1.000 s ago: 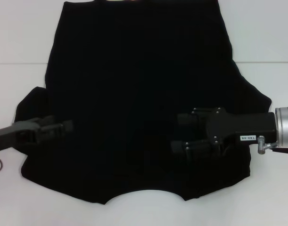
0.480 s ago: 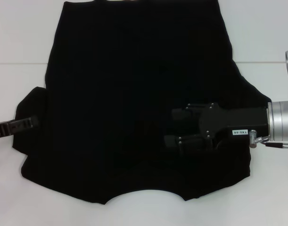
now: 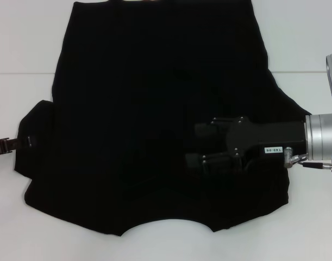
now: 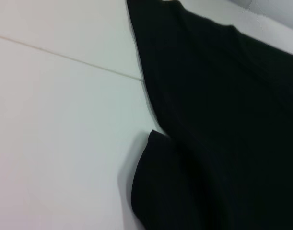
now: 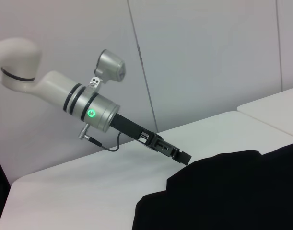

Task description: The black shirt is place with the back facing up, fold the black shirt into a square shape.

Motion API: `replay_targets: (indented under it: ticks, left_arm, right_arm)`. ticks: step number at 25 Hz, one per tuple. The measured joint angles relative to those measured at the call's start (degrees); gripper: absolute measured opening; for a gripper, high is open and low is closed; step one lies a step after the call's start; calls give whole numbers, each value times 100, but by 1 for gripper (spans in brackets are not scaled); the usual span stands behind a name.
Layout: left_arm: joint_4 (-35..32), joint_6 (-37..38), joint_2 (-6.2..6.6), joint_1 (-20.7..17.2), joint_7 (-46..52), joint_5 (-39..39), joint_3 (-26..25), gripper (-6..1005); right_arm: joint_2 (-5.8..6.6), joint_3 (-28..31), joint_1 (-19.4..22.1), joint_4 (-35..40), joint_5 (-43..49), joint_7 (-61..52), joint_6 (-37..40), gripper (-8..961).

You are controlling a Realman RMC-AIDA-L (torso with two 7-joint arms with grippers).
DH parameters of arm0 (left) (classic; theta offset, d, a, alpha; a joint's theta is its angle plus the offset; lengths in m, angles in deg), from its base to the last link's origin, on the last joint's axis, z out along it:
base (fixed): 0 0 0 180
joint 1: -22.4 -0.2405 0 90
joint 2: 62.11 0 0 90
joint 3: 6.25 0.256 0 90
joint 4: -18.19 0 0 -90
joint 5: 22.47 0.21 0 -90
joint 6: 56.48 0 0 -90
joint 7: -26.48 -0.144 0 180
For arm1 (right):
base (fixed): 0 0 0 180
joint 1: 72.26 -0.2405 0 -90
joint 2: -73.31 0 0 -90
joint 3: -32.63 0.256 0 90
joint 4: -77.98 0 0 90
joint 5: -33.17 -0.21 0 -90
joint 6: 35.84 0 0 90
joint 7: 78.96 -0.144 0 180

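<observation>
Over the black shirt (image 3: pixel 155 109), my right gripper (image 3: pixel 201 147) has crept inward, jaw state indiscernible, while my left gripper (image 3: pixel 8 144) has withdrawn off its sleeve, open: fold pending.

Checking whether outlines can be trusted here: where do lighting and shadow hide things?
Head view: the right gripper, black over the black shirt, nearly merges with it. Left wrist view: soft shadow on the white table beside the sleeve. Right wrist view: the left gripper stands clear against the table.
</observation>
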Motion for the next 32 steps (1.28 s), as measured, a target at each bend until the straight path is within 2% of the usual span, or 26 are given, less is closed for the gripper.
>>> replay_targets:
  ticks: [14,25,32]
  left_arm:
    - [53,-235,-47,216,36,484,22,886]
    - [48,-217,-69,231,119,561,471,878]
    - [0,-213,-52,242,133,545,463,872]
  right_arm:
    - [-30,23,1,-18,0,-2,-85,897]
    - [-29,31,0,7,0,-2,-108,896]
    - [-28,37,9,16,0,-2,-108,896]
